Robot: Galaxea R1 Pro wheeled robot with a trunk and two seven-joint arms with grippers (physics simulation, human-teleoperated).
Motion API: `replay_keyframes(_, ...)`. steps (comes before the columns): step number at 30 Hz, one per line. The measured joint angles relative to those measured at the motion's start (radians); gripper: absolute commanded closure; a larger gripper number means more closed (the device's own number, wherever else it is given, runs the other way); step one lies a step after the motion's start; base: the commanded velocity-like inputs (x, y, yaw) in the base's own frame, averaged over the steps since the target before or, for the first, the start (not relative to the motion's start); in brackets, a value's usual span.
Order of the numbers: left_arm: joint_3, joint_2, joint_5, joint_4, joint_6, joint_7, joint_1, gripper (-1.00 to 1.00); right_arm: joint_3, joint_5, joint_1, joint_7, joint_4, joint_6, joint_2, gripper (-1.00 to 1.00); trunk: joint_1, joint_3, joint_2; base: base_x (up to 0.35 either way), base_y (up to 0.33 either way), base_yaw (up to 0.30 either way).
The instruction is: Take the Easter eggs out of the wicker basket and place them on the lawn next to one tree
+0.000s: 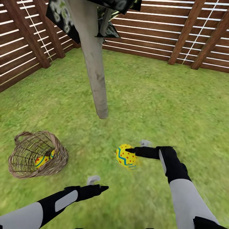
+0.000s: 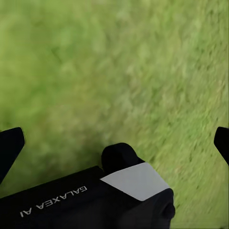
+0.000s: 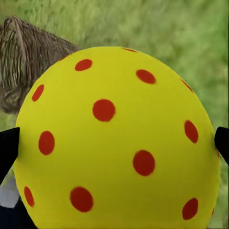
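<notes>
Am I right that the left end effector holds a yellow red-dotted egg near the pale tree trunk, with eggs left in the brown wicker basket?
Not quite: the right end effector holds the yellow red-dotted egg, as the head view shows. The left end effector is open and empty. The pale grey trunk and the brown wicker basket are as stated.

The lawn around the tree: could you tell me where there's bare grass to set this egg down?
Bare lawn runs from the tree trunk to the fence, and between trunk and held egg. Crowded near the wicker basket and left gripper.
</notes>
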Motion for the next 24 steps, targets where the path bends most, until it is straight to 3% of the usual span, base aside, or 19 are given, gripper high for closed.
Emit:
replay_keyframes(2,0.0,0.001,0.0,0.0,0.0,0.0,0.0,-1.0,0.0,0.002,0.0,-0.069,0.007,-0.065,0.044,1.0,0.0,0.0,0.0,0.0,0.0,0.0)
replay_keyframes(3,0.0,0.001,0.003,0.001,-0.001,0.001,0.0,-1.0,0.004,0.003,0.0,-0.163,0.029,-0.183,0.074,1.0,0.0,0.0,0.0,0.0,0.0,0.0)
replay_keyframes(5,0.0,0.0,0.006,0.001,-0.003,0.002,0.0,-1.0,0.005,0.005,0.0,-0.222,0.072,-0.276,0.09,1.0,0.0,0.0,0.0,0.0,0.0,0.0)
replay_keyframes(8,0.0,-0.008,0.007,0.001,-0.003,0.002,0.0,-1.0,0.007,0.007,0.001,-0.297,0.116,-0.394,0.095,1.0,0.0,0.0,0.0,0.0,0.0,0.0)
replay_keyframes(11,0.0,-0.011,0.003,0.0,-0.004,0.002,0.0,-1.0,0.007,0.011,0.002,-0.327,0.124,-0.454,0.096,1.0,0.0,0.0,0.0,0.0,0.0,0.0)
replay_keyframes(15,0.0,-0.013,0.001,0.0,-0.004,0.002,0.0,-1.0,0.009,0.011,0.009,-0.46,0.125,-0.591,0.11,1.0,0.0,0.0,0.0,0.0,0.0,0.0)
replay_keyframes(20,0.0,-0.013,-0.001,0.0,-0.004,0.002,0.0,-1.0,0.009,0.014,0.023,-0.522,0.144,-0.737,0.11,1.0,0.0,0.0,0.0,0.0,0.0,0.0)
replay_keyframes(24,-0.001,-0.014,-0.002,-0.002,-0.01,0.001,0.0,-1.0,0.024,0.01,0.041,-0.553,0.175,-0.81,0.11,1.0,0.0,0.0,0.0,0.0,0.0,0.0)
